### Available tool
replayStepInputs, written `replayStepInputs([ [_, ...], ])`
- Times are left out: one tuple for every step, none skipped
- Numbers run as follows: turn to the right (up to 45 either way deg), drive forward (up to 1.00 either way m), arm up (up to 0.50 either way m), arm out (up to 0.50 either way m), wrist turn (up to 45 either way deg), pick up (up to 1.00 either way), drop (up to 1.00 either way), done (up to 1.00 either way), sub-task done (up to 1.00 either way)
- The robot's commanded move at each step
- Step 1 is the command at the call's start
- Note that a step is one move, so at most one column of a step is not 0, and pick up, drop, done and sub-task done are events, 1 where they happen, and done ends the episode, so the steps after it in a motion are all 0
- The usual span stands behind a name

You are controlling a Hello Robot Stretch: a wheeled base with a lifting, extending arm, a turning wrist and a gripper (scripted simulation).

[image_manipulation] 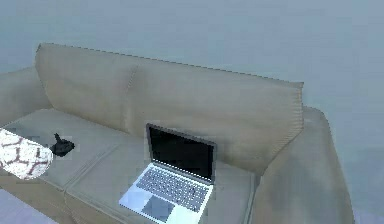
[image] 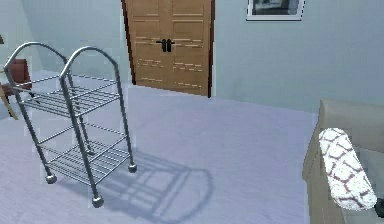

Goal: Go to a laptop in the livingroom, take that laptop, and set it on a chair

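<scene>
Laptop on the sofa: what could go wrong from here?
The open silver laptop lies on a soft beige sofa cushion with its screen upright; a grasp might fold the lid or let it slip. The chrome wire cart stands on the floor ahead; driving off afterwards could clip it.

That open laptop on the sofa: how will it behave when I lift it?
The laptop stands open, so the hinged screen may swing or fold if lifted by one half. It looks thin, rigid and smooth, so probably slippery. The soft sofa seat may let it sink or tilt when pushed.
</scene>
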Motion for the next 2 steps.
replayStepInputs([
  [0.0,0.0,0.1,0.0,0.0,0.0,0.0,0.0,0.0],
  [0.0,0.0,0.48,0.0,0.0,0.0,0.0,0.0,0.0],
])
